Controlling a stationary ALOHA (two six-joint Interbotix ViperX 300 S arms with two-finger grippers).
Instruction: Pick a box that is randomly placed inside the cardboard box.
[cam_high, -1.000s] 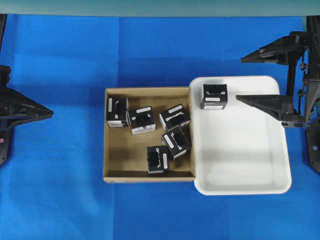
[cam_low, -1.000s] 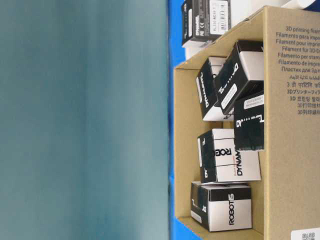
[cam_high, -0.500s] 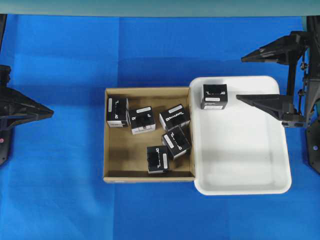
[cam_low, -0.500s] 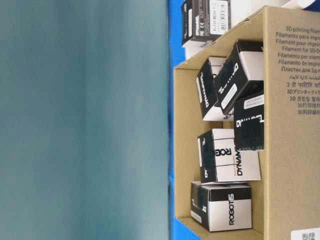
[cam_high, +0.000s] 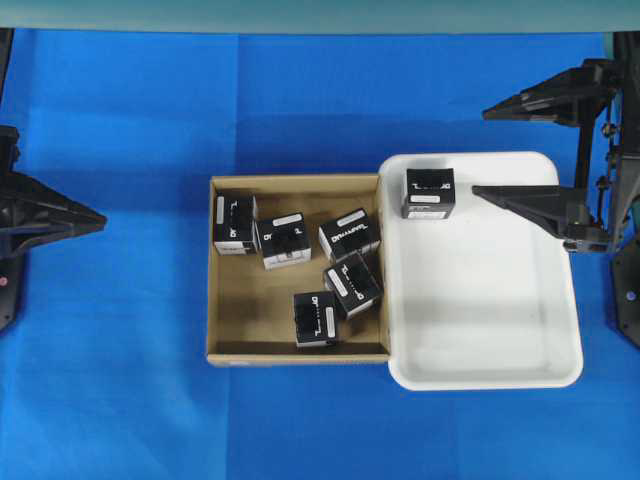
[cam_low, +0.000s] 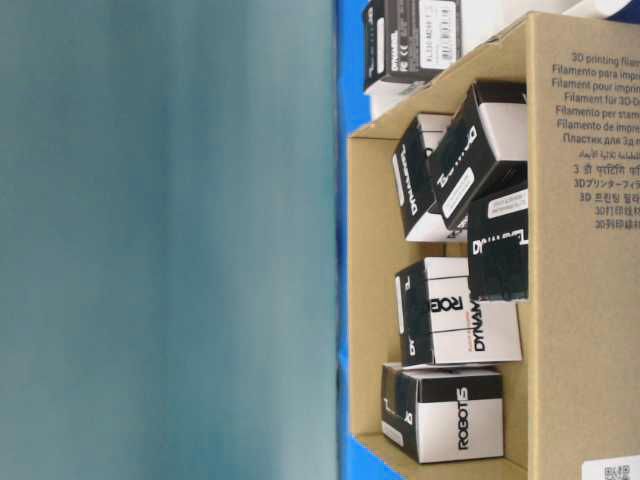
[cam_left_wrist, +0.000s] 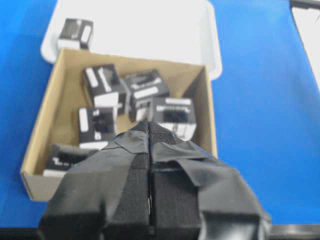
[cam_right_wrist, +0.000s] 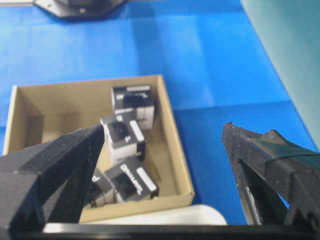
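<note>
Nothing has shifted since a second ago. At far left my left gripper (cam_high: 100, 220) sits clenched on nothing, pads pressed flat together, well clear of the shallow brown corrugated cardboard box (cam_high: 228, 330). Five small black label-striped cartons (cam_high: 285, 240) lie scattered inside it. A sixth carton (cam_high: 429, 192) rests in the white rounded plastic tray (cam_high: 480, 300) alongside. My right gripper (cam_high: 478, 153) hangs released, jaws wide, beside that carton.

Robotics lab bench: blue cloth-covered table (cam_high: 300, 100), teal backdrop wall (cam_low: 160, 240), cardboard box (cam_high: 230, 320) of cartons beside white tray (cam_high: 480, 330).
</note>
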